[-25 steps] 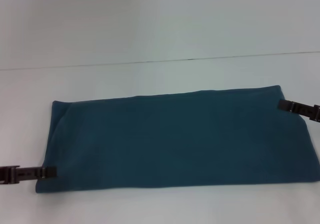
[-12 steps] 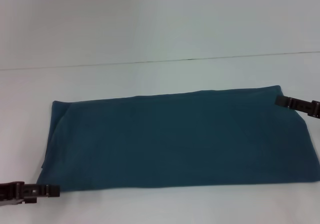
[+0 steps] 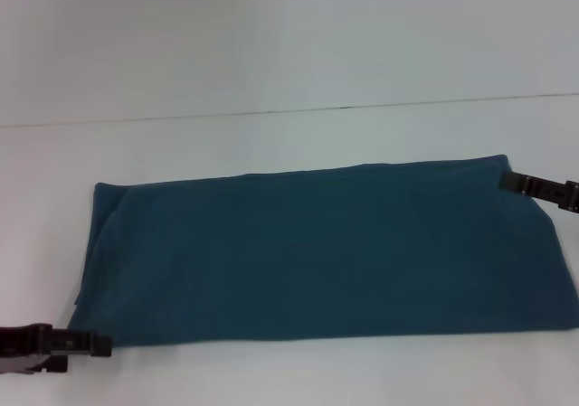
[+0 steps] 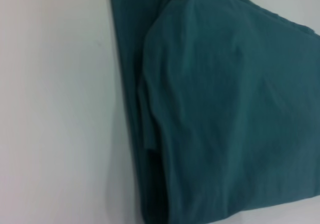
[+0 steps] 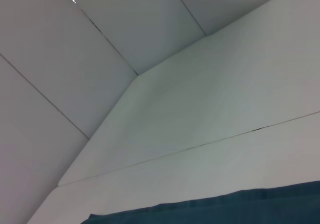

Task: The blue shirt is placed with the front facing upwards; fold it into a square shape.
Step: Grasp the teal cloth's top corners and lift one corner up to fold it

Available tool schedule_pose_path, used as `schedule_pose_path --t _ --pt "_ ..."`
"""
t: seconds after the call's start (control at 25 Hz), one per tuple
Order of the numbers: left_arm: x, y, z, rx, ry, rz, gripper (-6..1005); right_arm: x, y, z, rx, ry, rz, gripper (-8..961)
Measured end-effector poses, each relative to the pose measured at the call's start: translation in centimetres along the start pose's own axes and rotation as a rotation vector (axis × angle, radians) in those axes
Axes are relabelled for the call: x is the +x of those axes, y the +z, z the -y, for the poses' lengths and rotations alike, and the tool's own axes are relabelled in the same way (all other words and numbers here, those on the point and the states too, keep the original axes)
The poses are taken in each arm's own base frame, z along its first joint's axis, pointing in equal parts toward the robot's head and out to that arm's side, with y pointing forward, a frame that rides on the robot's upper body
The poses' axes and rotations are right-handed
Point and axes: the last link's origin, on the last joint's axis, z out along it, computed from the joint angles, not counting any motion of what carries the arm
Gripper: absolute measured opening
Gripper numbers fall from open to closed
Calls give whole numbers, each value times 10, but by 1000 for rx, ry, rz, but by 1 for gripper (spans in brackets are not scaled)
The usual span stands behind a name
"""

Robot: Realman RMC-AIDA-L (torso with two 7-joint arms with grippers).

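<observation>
The blue shirt (image 3: 326, 252) lies flat on the white bench (image 3: 271, 144), folded into a long band across its middle, with layered folds at the left end. The left gripper (image 3: 95, 344) sits just off the shirt's near-left corner and the right gripper (image 3: 511, 183) hovers above its far-right corner. The left jaws are open, but I cannot tell how the jaws of the right stand.

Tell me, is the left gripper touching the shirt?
Cannot tell. In the head view the left gripper has its tip at the near left corner of the shirt, but neither contact nor a gap shows plainly. The left wrist view shows only cloth and bench.
</observation>
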Motion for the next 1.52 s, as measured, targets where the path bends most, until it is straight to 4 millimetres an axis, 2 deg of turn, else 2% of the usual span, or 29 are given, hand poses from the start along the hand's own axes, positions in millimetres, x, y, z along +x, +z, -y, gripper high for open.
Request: schedule_pose_path --t 0.8,1.52 --pt "16 8 -3 50 -35 40 910 -5 -2 1 6 -12 2 545" --pt "16 13 -5 83 -31 79 910 -6 -4 2 8 -13 6 545"
